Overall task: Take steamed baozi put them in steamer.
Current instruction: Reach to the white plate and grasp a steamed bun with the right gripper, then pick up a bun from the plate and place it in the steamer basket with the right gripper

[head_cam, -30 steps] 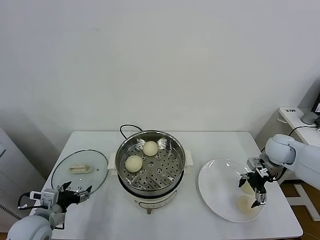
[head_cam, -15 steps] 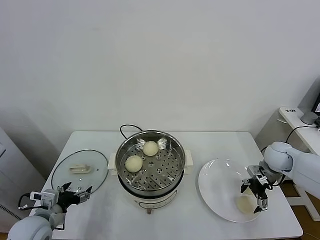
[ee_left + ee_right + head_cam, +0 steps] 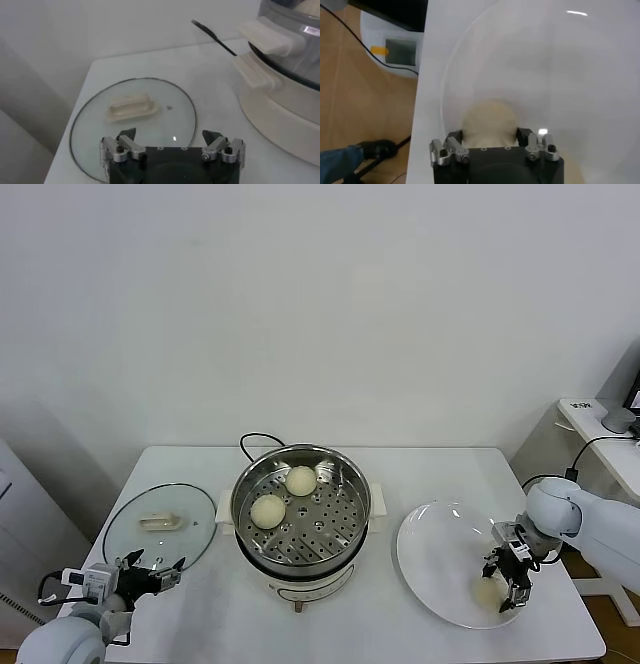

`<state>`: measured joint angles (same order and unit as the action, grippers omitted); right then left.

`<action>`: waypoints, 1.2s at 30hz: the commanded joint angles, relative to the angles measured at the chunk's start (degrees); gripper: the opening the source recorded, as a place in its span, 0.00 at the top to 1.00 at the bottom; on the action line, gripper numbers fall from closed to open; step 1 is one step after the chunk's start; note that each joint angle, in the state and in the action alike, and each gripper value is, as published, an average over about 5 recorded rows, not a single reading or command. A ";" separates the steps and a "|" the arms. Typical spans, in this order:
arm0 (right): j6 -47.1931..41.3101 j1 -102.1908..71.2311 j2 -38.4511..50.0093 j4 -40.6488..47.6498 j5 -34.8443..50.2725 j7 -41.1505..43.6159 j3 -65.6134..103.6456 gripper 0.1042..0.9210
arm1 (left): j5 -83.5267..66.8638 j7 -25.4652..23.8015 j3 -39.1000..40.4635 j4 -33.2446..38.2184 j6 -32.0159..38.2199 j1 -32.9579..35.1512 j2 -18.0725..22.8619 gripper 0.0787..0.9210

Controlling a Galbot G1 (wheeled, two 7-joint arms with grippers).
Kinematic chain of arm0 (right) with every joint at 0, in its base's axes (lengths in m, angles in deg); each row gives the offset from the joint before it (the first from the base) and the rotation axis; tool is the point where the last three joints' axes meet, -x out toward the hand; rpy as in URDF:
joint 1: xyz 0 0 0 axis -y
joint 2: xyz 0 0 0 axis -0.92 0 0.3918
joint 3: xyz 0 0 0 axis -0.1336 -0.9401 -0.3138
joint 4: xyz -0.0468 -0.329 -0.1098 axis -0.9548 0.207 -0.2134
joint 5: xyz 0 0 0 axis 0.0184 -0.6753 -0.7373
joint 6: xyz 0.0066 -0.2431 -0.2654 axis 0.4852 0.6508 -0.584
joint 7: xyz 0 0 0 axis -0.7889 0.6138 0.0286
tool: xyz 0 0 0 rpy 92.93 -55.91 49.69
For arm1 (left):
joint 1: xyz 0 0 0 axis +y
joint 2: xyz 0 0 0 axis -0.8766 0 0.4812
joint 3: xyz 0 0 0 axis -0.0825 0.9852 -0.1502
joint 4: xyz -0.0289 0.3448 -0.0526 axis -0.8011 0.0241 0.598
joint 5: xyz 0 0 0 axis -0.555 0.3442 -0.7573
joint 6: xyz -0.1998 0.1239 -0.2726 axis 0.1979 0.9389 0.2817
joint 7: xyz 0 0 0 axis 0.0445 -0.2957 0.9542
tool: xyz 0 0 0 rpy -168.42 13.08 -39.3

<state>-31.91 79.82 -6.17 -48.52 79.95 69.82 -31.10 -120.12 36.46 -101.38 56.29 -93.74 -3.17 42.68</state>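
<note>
Right hand (image 3: 507, 582) is clasped around a baozi (image 3: 488, 591) on the plate (image 3: 430, 534); a gentle, centred squeeze is advised, while the left hand (image 3: 150, 573) rests released.

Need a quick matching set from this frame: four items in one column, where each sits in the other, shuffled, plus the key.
Items:
1. glass lid
2. two baozi
3. right tool
4. left tool

Places:
A. down on the white plate, around a baozi
B. inside the steamer
C. flat on the table, on the steamer's left
D. near the table's front left corner, by the lid

Pairs: 1-C, 2-B, 3-A, 4-D
</note>
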 commanded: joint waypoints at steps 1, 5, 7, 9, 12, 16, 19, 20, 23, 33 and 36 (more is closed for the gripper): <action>-0.19 -1.16 0.36 -0.23 1.41 0.07 1.86 0.45 | 0.05 0.04 0.14 0.15 -0.13 -0.06 0.08 0.12; -0.01 4.23 1.14 -1.32 2.75 1.07 -1.19 0.48 | 0.11 0.11 0.21 0.31 -0.24 -0.08 0.24 0.12; 0.18 8.21 1.39 -1.78 3.67 1.65 -3.86 0.49 | 0.13 0.13 0.22 0.42 -0.29 -0.05 0.35 0.12; 0.41 12.84 1.33 -2.11 4.70 2.22 -6.78 0.49 | 0.17 0.16 0.21 0.56 -0.35 -0.03 0.47 0.12; 0.90 21.40 0.62 -2.42 6.65 3.03 -11.78 0.49 | 0.23 0.24 0.19 0.85 -0.49 -0.04 0.62 0.12; 3.39 31.83 -2.08 -1.55 8.68 3.94 -16.47 0.49 | 0.23 0.30 0.10 1.29 -0.64 0.03 0.64 0.12; 6.40 36.36 -5.70 -0.13 9.81 4.13 -17.48 0.49 | 0.23 0.31 -0.05 1.43 -0.65 0.10 0.50 0.12; 7.45 37.46 -7.18 0.40 10.41 4.02 -17.59 0.49 | 0.23 0.31 -0.10 1.45 -0.65 0.11 0.47 0.12; 11.08 40.27 -12.56 2.07 12.38 3.36 -17.20 0.49 | 0.22 0.33 -0.17 1.54 -0.65 0.12 0.47 0.12; 24.46 43.94 -27.55 6.67 15.45 2.56 -13.71 0.49 | 0.18 0.30 -0.27 1.73 -0.51 0.30 0.35 0.12; 28.75 43.22 -30.56 7.34 14.84 2.76 -12.76 0.49 | 0.12 0.27 -0.35 1.69 -0.39 0.29 0.21 0.12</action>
<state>-15.79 117.27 -24.32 -44.16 92.73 72.52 -44.29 -119.94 36.77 -101.72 58.00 -94.18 -2.91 42.96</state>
